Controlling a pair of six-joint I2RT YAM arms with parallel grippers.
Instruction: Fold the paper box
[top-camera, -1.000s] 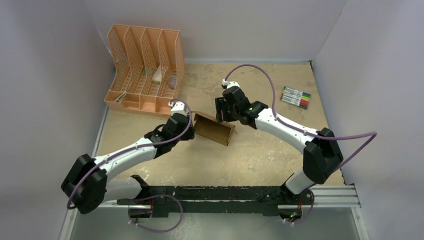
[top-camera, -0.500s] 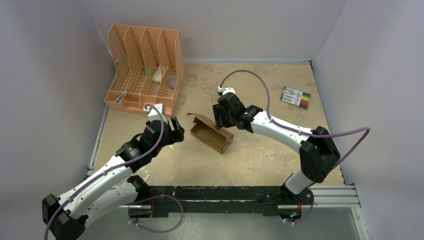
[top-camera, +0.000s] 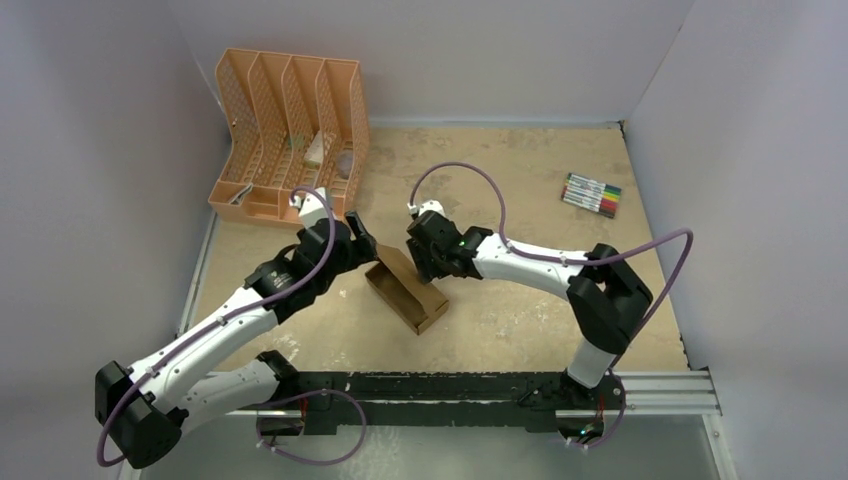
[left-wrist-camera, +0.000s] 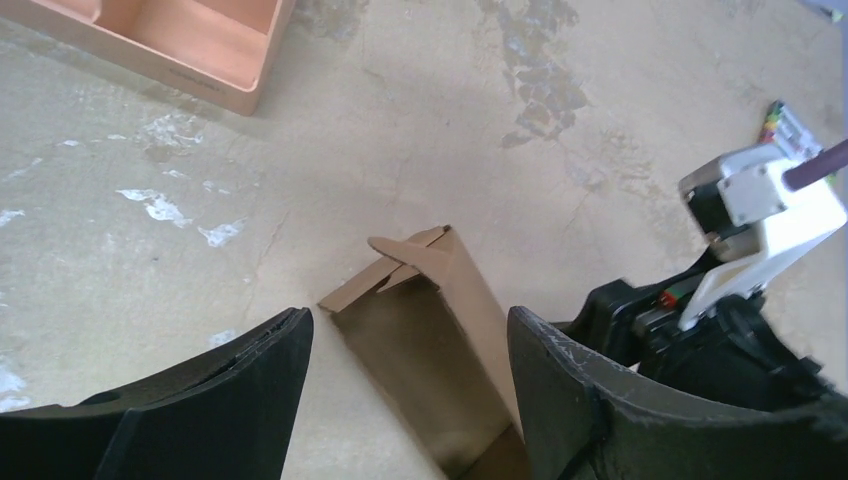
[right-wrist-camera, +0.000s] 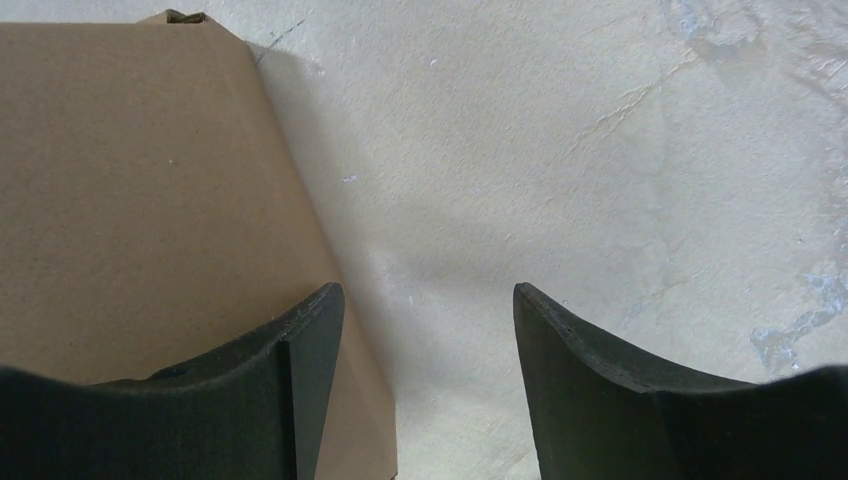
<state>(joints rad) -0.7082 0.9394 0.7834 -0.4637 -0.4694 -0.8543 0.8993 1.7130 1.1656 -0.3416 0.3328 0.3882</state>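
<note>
The paper box (top-camera: 405, 290) lies part-formed on the surface (top-camera: 520, 200) between both arms (one end flap untucked). The left tool (left-wrist-camera: 408, 318), jaws apart, frames that end. The right tool (right-wrist-camera: 428, 290), also apart, straddles its long edge, apparently to brace it.

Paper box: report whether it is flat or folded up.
Folded up: the paper box forms a long carton with raised sides; flaps at one end stick out.

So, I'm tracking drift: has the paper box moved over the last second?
Yes. The paper box has slid toward the black base rail and slightly left, away from the marker pack, and has turned clockwise in the top view.
</note>
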